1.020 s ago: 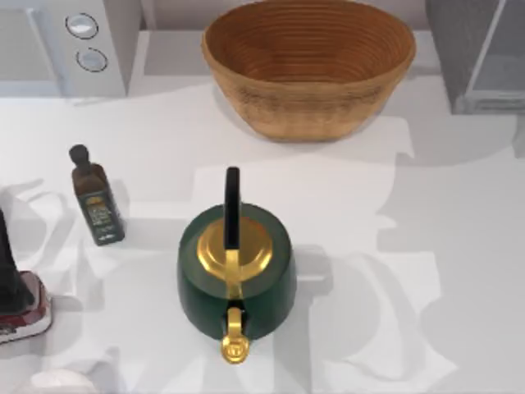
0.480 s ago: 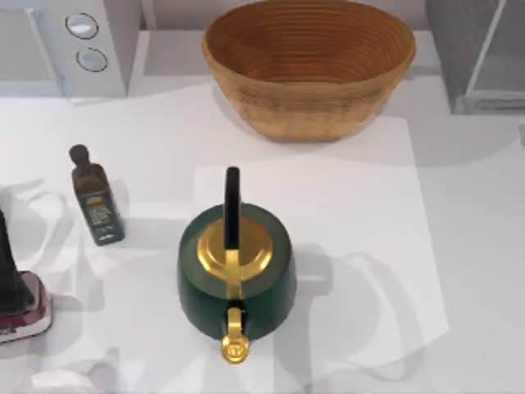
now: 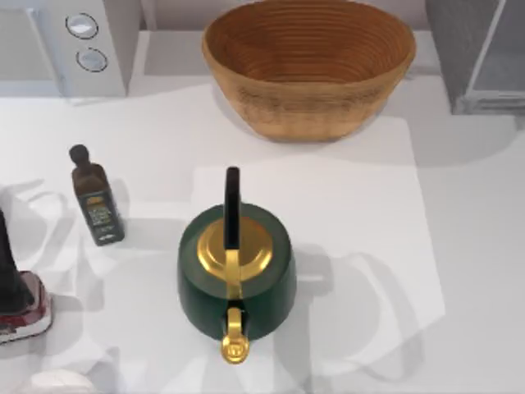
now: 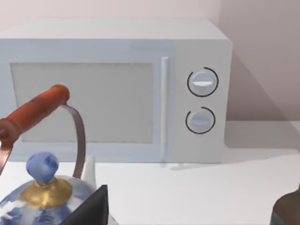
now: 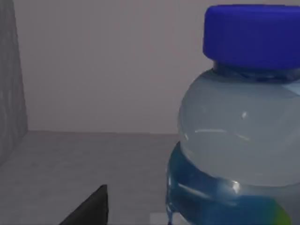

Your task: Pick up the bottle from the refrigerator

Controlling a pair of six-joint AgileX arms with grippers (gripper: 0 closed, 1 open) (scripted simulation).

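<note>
The white bench [image 3: 459, 246] carries everything, and the refrigerator [image 3: 476, 53] stands at its far right corner, a grey box whose lighter panel is edged in white. The right wrist view looks along a grey floor between grey walls, so I judge the right arm has its camera inside that appliance, which is why it faces the bottle so closely. Across the back sit a white microwave [image 3: 70, 45] at the left and a woven basket [image 3: 308, 66] in the middle. A green kettle [image 3: 236, 275] with a gold lid stands mid-bench, well clear of the refrigerator, so it should not hinder the reach. A dark olive bottle [image 3: 97, 197] stands to its left. The bottle [image 5: 239, 140], pale and translucent with a blue cap, stands upright on the refrigerator floor, close in front of the right wrist camera. Whether the right gripper is open or closed I cannot tell. The left arm is parked facing the microwave, beside a blue-and-white kettle [image 4: 42, 197]
</note>
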